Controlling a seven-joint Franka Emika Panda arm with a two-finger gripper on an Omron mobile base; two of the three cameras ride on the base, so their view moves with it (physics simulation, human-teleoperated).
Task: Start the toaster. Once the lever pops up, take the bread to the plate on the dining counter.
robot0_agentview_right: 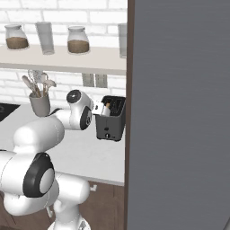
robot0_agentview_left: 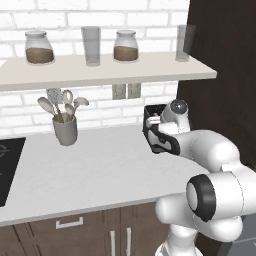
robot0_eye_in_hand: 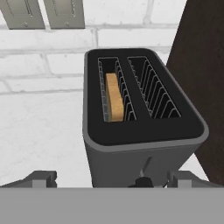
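The toaster point(robot0_eye_in_hand: 140, 127) stood at the worktop's point(robot0_agentview_left: 90, 165) far right corner, the bread point(robot0_eye_in_hand: 114, 97) sunk in one slot. The gripper point(robot0_eye_in_hand: 107, 179), spread wide and empty, hung before its front; the lever, judged low there, wanted a straight downward press

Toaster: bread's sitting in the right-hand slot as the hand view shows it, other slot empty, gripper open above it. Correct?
Not quite. In the hand view the bread sits in the left-hand slot of the toaster; the right-hand slot is the empty one. The rest holds: the gripper is open, its fingertips spread wide at the bottom of that view, looking down on the toaster top.
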